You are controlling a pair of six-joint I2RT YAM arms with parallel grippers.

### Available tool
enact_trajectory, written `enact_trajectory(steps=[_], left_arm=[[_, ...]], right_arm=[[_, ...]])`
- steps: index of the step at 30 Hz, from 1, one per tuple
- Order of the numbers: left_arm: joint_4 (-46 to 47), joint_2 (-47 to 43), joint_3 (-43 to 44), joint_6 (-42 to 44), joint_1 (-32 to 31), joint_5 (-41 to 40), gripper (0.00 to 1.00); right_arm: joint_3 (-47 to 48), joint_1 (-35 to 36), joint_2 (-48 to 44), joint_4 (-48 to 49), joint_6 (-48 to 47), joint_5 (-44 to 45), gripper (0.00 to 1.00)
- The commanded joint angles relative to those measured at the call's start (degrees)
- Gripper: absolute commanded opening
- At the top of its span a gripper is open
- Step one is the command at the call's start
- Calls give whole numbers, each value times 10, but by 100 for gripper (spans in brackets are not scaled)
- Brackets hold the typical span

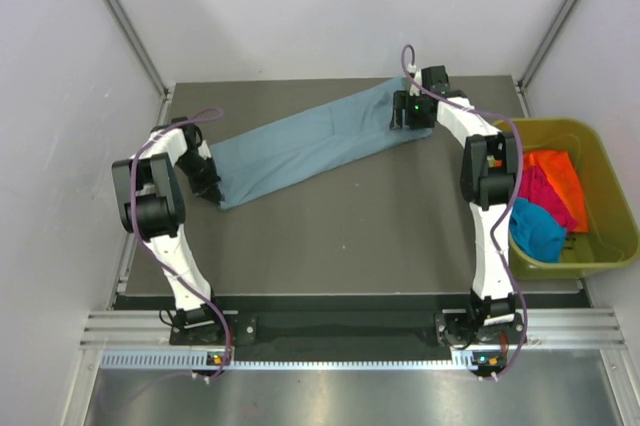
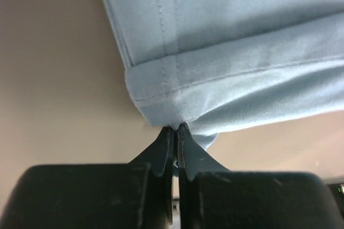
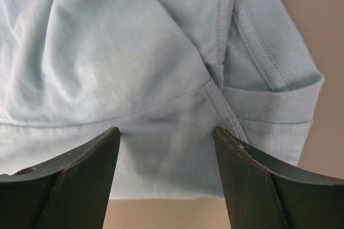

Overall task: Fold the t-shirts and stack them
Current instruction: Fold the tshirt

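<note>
A grey-blue t-shirt (image 1: pixel 310 141), folded into a long band, lies diagonally across the dark table (image 1: pixel 350 236). My left gripper (image 1: pixel 212 189) is at its lower left end. In the left wrist view, that gripper (image 2: pixel 176 128) is shut on the hem corner of the shirt (image 2: pixel 242 51). My right gripper (image 1: pixel 405 118) is at the far right end. Seen from the right wrist, it (image 3: pixel 166 133) stands open, straddling the shirt's cloth (image 3: pixel 107 51) beside the ribbed collar (image 3: pixel 269 108). Orange (image 1: pixel 560 174), magenta (image 1: pixel 545 196) and turquoise (image 1: pixel 535 228) t-shirts lie in a bin.
An olive-green bin (image 1: pixel 560 126) stands off the table's right edge, beside the right arm. White walls with metal posts close in the back and sides. Both arm bases sit on a rail at the near edge.
</note>
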Motion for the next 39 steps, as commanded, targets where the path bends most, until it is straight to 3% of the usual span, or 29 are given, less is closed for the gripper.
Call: enact_trajectory(steps=[1, 11, 28, 39], left_arm=[[-25, -67, -34, -11, -1, 19, 0], [-26, -153, -142, -25, -66, 67, 0], [-27, -241, -234, -25, -198, 75, 0], [-9, -250, -246, -29, -279, 82, 0]], right_arm=[[37, 0, 18, 9, 18, -6, 71], [101, 1, 55, 27, 38, -21, 71], [190, 17, 113, 68, 74, -39, 70], [227, 31, 141, 96, 86, -43, 70]])
